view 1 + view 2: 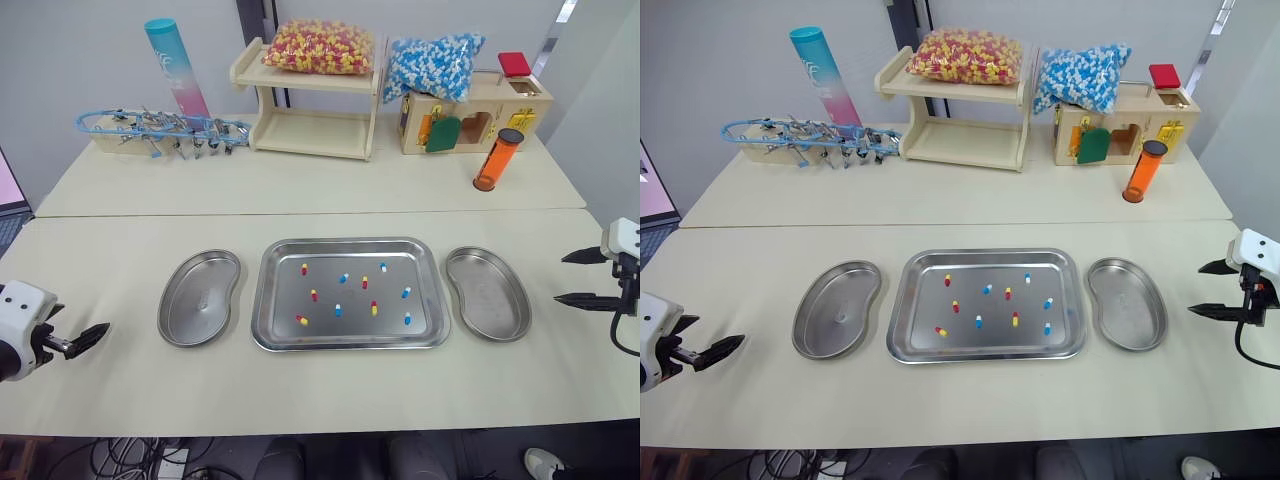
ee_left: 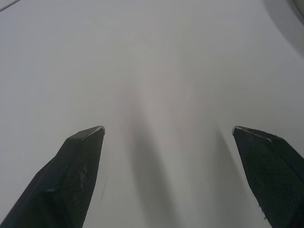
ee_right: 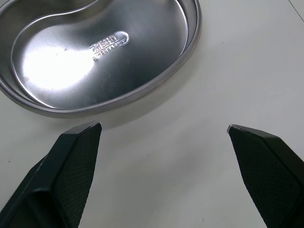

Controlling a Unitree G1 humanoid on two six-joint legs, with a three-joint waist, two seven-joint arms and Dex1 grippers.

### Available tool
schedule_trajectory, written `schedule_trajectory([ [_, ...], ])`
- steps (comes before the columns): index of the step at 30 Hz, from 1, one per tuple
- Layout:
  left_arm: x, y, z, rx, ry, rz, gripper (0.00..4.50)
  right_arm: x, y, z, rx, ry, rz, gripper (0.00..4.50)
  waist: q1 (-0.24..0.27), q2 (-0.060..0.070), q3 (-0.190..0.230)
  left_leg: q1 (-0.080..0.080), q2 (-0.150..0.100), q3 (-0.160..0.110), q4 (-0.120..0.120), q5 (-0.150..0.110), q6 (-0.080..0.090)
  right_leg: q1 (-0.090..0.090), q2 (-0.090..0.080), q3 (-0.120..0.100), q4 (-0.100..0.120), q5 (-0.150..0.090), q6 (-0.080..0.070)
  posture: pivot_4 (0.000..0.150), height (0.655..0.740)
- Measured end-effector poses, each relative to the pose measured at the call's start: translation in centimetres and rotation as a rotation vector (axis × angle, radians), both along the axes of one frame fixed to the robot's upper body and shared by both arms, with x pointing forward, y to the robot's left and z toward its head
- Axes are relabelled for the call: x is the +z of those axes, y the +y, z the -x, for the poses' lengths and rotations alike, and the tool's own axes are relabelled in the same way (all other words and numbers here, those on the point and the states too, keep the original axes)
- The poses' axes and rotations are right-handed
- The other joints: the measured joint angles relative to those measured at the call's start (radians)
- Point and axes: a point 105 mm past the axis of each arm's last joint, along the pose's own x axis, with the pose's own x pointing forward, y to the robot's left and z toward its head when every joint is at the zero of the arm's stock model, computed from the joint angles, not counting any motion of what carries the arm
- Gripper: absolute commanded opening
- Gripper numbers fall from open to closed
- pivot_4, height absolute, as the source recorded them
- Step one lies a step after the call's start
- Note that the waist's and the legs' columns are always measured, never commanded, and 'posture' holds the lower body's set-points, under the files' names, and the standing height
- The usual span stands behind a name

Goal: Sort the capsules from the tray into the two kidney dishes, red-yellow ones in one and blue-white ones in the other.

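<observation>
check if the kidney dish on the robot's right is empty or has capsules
Empty. The right kidney dish shows bare metal; the capsules lie in the tray.

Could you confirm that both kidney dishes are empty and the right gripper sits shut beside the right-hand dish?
No: the right gripper is open, fingers spread in the right wrist view. The left dish and right-hand dish are empty, and it sits beside the latter.

Tray [image 1: 350, 328], left kidney dish [image 1: 200, 300] and right kidney dish [image 3: 95, 61]: smooth polished metal, mirror-bright, the right one bearing a stamped mark on its floor. Capsules [image 1: 338, 310] in the tray: glossy shells. Table [image 1: 300, 390]: smooth, matt. Shelf [image 1: 310, 130]: bare pale wood. Right gripper [image 3: 164, 126], fingers [image 3: 71, 166]: matt black, finely textured.
</observation>
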Motion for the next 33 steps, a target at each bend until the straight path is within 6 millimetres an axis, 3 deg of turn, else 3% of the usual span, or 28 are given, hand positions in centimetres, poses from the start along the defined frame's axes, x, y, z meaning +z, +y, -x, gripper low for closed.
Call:
schedule_trajectory([
  [15, -0.6, -0.9, 0.7, -0.104, 0.062, 0.106, 4.46, 0.1, 0.0, -0.2, -0.002, -0.021, 0.01, 4.5, -0.001, 0.0, 0.0, 0.0, 0.0, 0.001, 0.0, 0.0, 0.0, -0.001, 0.0, 0.001, 0.002, 0.0, 0.0, 0.15, 0.74],
  [33, -0.5, -0.9, 2.3, -0.089, 0.077, 0.211, 4.46, -0.6, -0.7, 0.3, -0.054, 0.006, 0.0, 4.5, -0.001, 0.0, 0.0, 0.0, 0.0, 0.001, 0.001, 0.0, 0.0, -0.001, 0.0, 0.001, 0.004, 0.0, 0.0, 0.15, 0.74],
])
